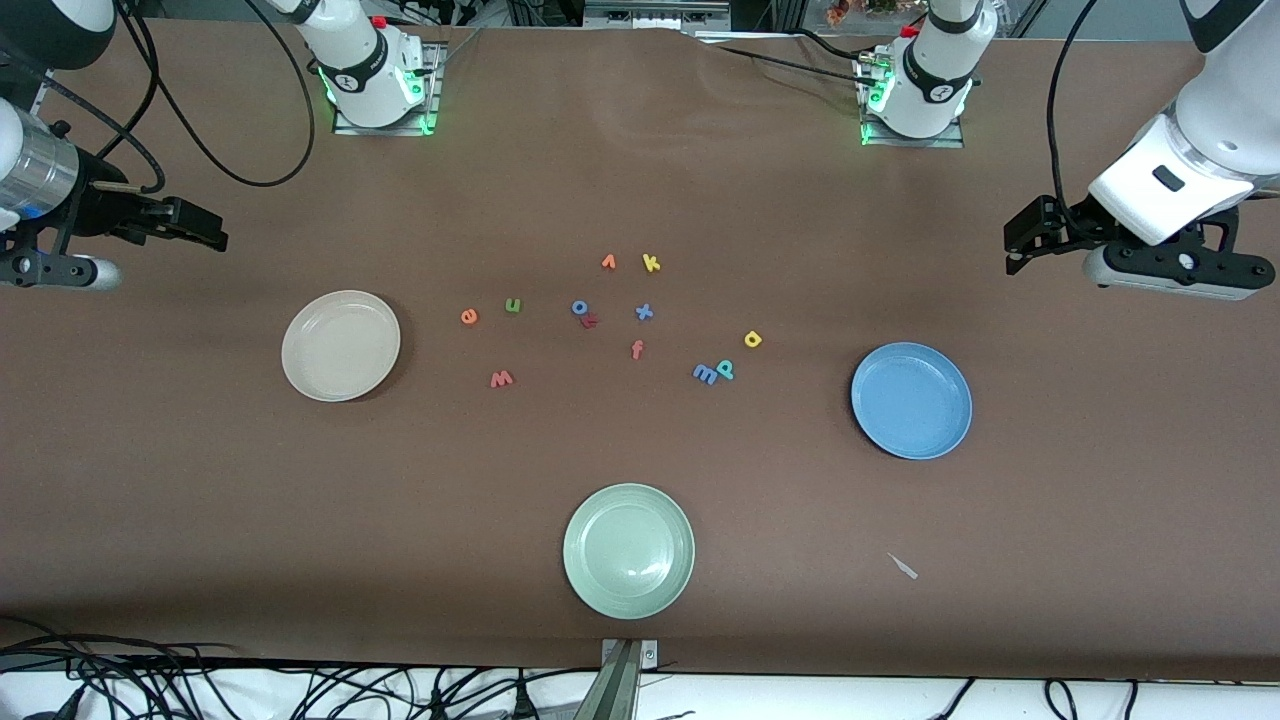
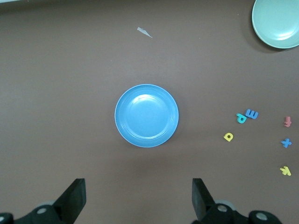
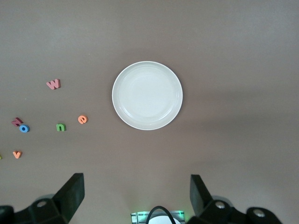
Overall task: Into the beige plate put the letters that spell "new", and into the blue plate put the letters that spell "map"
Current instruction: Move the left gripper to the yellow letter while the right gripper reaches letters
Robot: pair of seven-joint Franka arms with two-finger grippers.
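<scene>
Hovering high over bench, both arms wait, wrists pointed down.

Left gripper over bench at left arm's end, above blue plate; fingers spread wide, holding nothing.

Right gripper over bench at right arm's end, above beige plate; fingers spread wide, holding nothing.

Letters lie on bench between plates. Orange e, green n, pink w toward beige plate. Blue m touching teal p, yellow a toward blue plate.

Green plate nearer front camera.
</scene>
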